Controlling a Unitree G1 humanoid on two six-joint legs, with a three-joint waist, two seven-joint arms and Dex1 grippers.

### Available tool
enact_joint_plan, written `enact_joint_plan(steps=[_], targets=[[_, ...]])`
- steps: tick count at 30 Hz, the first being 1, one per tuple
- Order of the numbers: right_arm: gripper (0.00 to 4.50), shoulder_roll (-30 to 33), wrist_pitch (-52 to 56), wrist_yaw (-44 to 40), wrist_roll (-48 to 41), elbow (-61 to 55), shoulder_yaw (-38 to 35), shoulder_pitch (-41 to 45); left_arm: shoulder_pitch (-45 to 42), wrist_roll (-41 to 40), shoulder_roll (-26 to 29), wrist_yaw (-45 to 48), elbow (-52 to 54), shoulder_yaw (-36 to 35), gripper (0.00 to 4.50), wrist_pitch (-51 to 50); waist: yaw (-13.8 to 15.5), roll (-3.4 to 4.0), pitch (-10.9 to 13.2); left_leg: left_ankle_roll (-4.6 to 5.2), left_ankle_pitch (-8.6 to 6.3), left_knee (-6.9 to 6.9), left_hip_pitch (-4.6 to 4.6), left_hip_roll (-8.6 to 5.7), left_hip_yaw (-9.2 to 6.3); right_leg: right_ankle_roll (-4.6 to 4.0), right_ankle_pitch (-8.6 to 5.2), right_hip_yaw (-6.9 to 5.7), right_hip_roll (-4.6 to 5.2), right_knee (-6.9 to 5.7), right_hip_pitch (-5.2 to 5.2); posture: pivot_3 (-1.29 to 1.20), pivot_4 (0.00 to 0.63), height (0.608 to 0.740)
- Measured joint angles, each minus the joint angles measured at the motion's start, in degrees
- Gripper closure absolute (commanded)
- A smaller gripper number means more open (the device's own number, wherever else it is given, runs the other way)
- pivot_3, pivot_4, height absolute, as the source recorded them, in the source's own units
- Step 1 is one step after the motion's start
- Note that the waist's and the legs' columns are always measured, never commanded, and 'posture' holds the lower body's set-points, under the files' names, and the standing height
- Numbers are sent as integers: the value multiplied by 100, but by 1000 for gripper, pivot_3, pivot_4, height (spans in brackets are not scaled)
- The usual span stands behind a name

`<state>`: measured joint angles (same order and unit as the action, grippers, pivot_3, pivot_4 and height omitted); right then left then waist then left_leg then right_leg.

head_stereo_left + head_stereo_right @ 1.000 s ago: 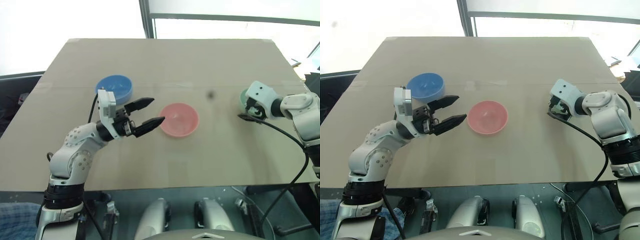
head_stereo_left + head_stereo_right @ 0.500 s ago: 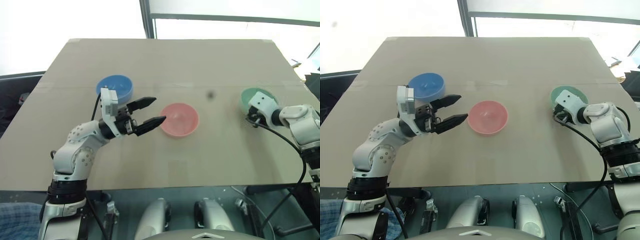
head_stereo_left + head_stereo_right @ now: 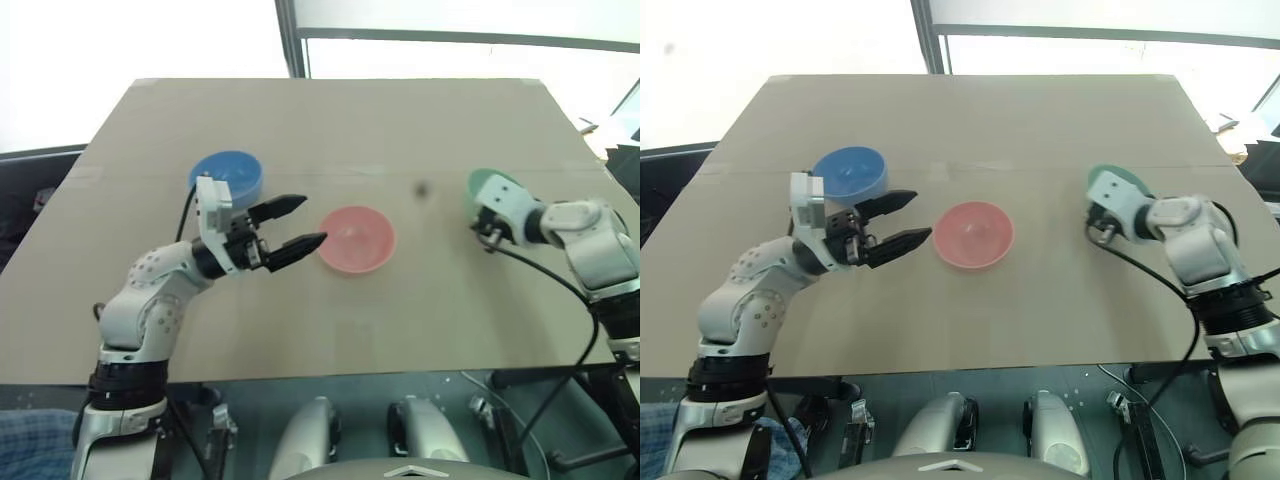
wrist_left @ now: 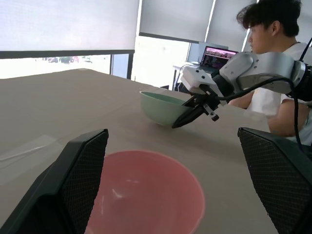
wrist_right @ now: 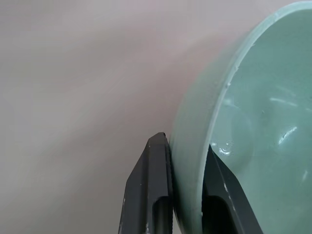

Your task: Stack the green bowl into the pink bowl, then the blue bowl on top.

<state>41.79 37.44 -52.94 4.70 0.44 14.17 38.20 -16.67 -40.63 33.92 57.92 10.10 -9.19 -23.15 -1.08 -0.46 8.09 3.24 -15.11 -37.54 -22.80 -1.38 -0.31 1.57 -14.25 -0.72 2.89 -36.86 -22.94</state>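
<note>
R tool point(image 5: 187, 195) pinching green bowl point(image 5: 253, 122) rim, L tool point(image 3: 295, 223) wide open beside pink bowl point(image 3: 356, 239), tabletop point(image 3: 330, 130) bare btwn bowls

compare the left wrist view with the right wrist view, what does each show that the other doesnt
Left wrist view alone: the pink bowl close below the open left hand, the whole right hand at the green bowl's rim, and a person seated behind the table by a laptop.

Right wrist view alone: the grip up close, one finger outside the wall and the other inside, pinching the rim.

Both: the green bowl and the tan table.
</note>
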Motion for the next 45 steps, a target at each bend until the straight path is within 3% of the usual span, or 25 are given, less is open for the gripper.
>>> enact_joint_plan(steps=[7, 15, 20, 23, 26, 35, 40, 45], targets=[[4439, -805, 736, -174, -145, -1339, 748, 857, 772, -1, 407, -125, 144, -645, 0, -15, 66, -2, -1, 3, -4, 1, -8, -8, -7, -1, 0, -5, 14, 5, -9, 0, 150, 740], [4439, -1161, 951, -335, -256, -1956, 1509, 974, 1677, -104, 568, -348, 691, -1368, 0, -85, 52, -3, -1, 6, -6, 6, -9, -11, -8, -2, -1, -6, 19, 5, -12, 0, 150, 740], [2545, -1146, 1111, -413, -346, -2253, 1657, 940, 2208, -213, 573, -507, 1087, -1649, 0, -180, 39, -3, -2, 6, -8, 7, -6, -10, -8, -3, -1, -6, 20, 5, -11, 0, 150, 740], [1070, -1147, 1109, -413, -376, -2253, 1662, 940, 2316, -287, 588, -593, 1244, -1790, 0, -225, 38, -3, -2, 6, -7, 6, -4, -10, -8, -3, -1, -6, 20, 2, -11, 0, 150, 740], [104, -1157, 1104, -404, -377, -2230, 1662, 942, 2383, -347, 608, -606, 1289, -1892, 0, -256, 30, -3, -2, 5, -7, 8, -4, -10, -8, -3, -1, -6, 20, 3, -11, 0, 150, 740], [26, -1342, 1293, -284, -579, -2176, 1549, 978, 2338, -377, 638, -693, 1345, -1947, 0, -276, 31, -3, -2, 5, -7, 9, -4, -10, -7, -3, -1, -6, 20, 4, -12, 0, 150, 740], [26, -1435, 1692, -277, -1157, -2188, 713, 1100, 2001, -334, 695, -719, 1258, -1866, 0, -277, 39, -5, -3, 6, -7, 9, -4, -12, -8, -3, -1, -6, 20, 5, -11, 0, 150, 740], [26, -1195, 2001, -396, -2038, -2252, -462, 967, 1198, 263, 708, -1089, 664, -1484, 0, -124, 70, -5, -3, 7, -7, 11, -6, -14, -8, -2, 0, -7, 21, 6, -10, 0, 150, 740]])
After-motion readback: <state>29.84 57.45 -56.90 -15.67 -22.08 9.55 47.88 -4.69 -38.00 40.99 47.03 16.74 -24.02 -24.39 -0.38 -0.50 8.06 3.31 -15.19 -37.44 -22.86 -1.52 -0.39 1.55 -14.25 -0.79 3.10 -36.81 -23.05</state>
